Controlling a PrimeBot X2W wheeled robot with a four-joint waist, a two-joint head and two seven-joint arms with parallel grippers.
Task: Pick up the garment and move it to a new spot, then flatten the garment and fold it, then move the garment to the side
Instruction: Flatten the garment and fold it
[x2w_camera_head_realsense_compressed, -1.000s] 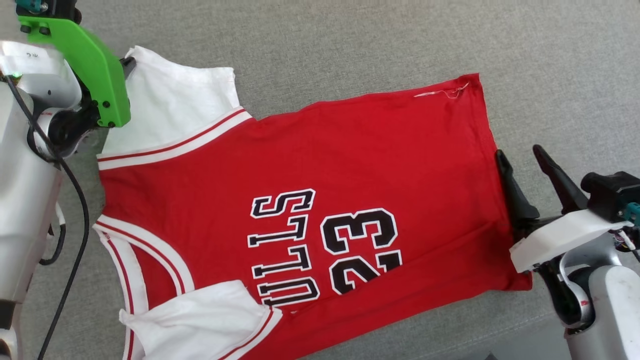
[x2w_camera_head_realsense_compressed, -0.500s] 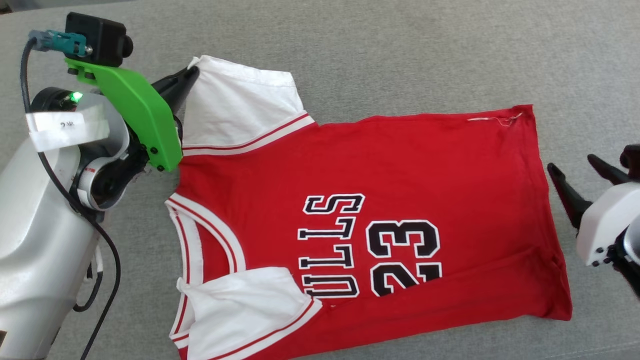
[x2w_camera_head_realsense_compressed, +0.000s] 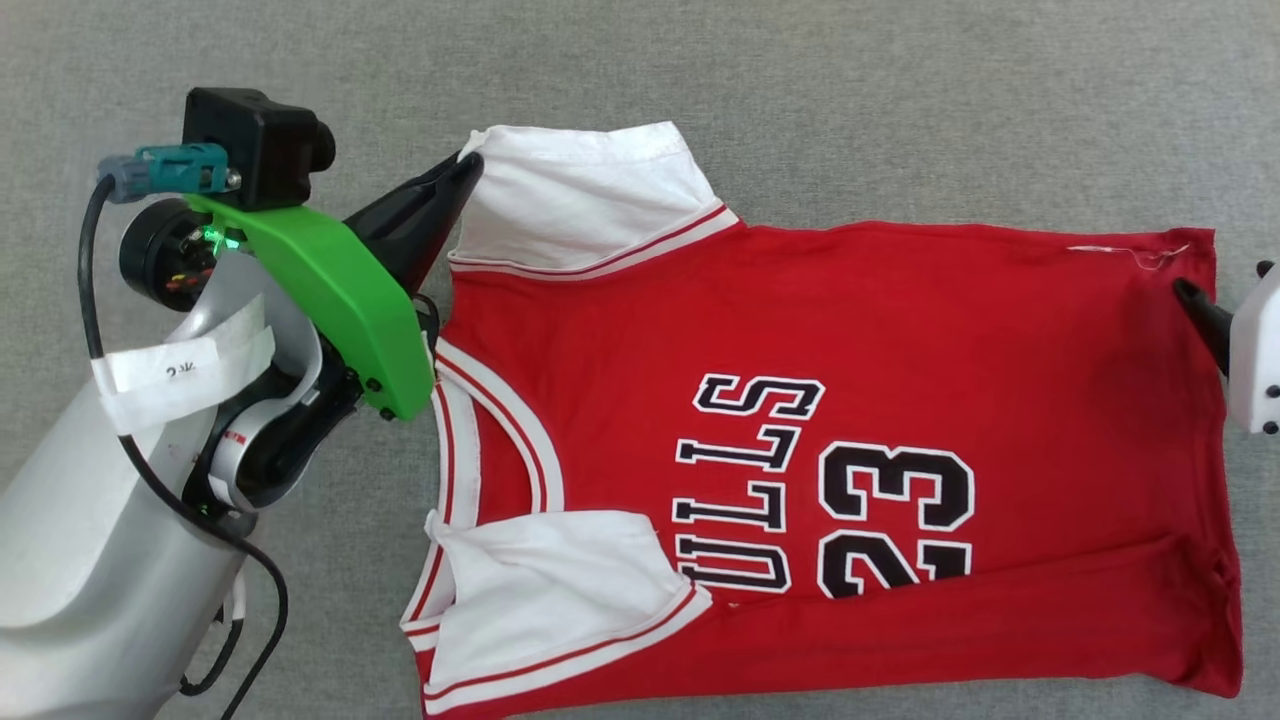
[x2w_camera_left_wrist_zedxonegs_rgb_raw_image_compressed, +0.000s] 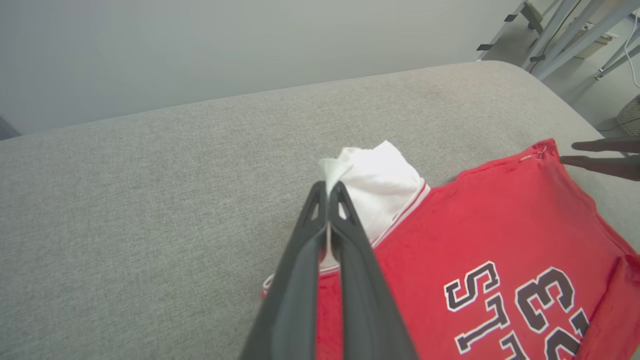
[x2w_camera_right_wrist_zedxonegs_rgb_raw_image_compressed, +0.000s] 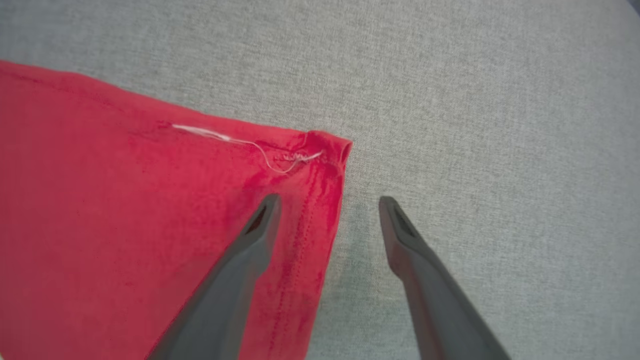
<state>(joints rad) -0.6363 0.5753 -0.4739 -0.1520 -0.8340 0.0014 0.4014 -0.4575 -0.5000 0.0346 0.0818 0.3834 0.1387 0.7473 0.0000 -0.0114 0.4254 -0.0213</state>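
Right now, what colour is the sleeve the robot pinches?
White sleeve with red-striped trim; clearest in the head view.

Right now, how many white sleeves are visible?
2. One sleeve at the head view's top, corner pinched by the left gripper; the other folded over the jersey front, lower left.

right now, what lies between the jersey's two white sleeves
In the head view the jersey shows its striped neckline and red chest between the upper sleeve and the lower sleeve.

Spread on grey upholstery (x2w_camera_head_realsense_compressed: 900, 100), red jersey (x2w_camera_head_realsense_compressed: 850, 300), white sleeve (x2w_camera_head_realsense_compressed: 580, 190) pinched by left end effector (x2w_camera_head_realsense_compressed: 468, 162) (jaws closed)
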